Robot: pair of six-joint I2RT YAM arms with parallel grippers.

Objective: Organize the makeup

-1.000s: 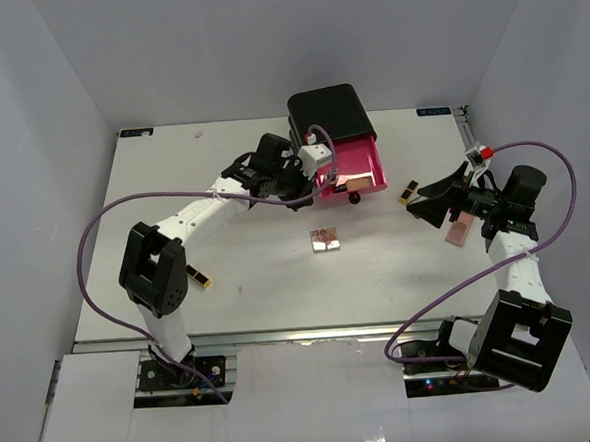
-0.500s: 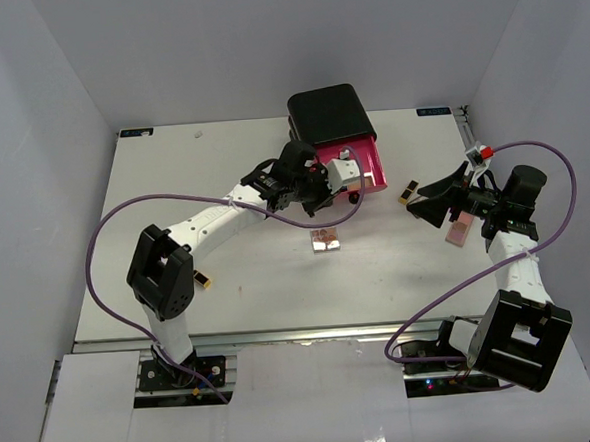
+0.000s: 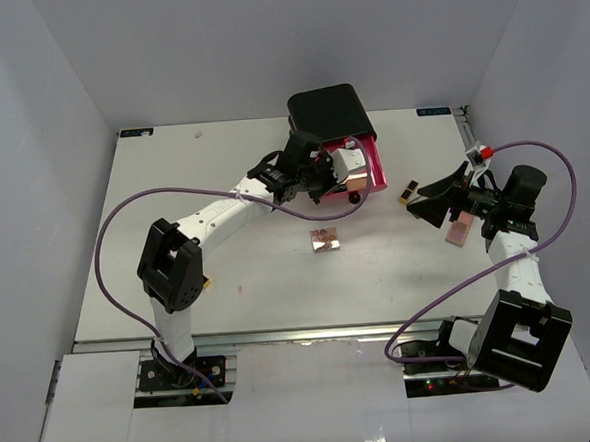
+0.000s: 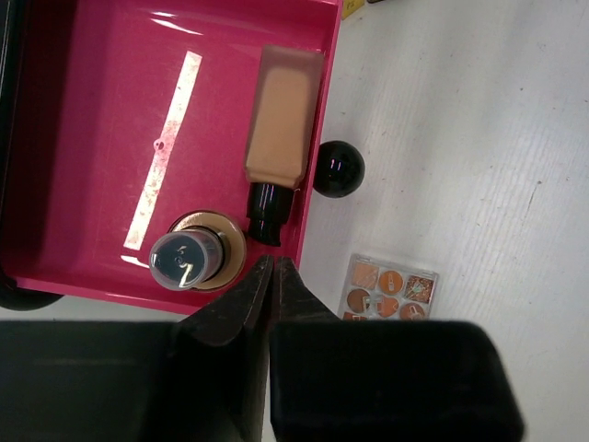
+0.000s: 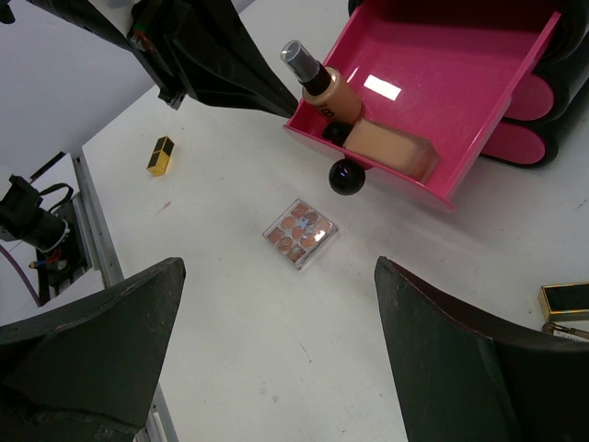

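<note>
My left hand, pinched nearly shut and empty, hangs at the near edge of the pink drawer, just beside the upright bottle and the lying foundation tube. I should lift straight up so I don't tip that bottle, then go on over the drawer to the bottles in it. My right hand waits wide open on the right.

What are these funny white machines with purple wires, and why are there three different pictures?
They are two robot arms bolted to a table. One picture looks down from above; the other two come from cameras on each wrist. The left arm reaches to a pink drawer, jaws shut, holding nothing. Inside are a tan bottle lying down and a clear-capped bottle standing. The right arm hovers with jaws open. A little palette and a gold-and-black tube lie on the table.
</note>
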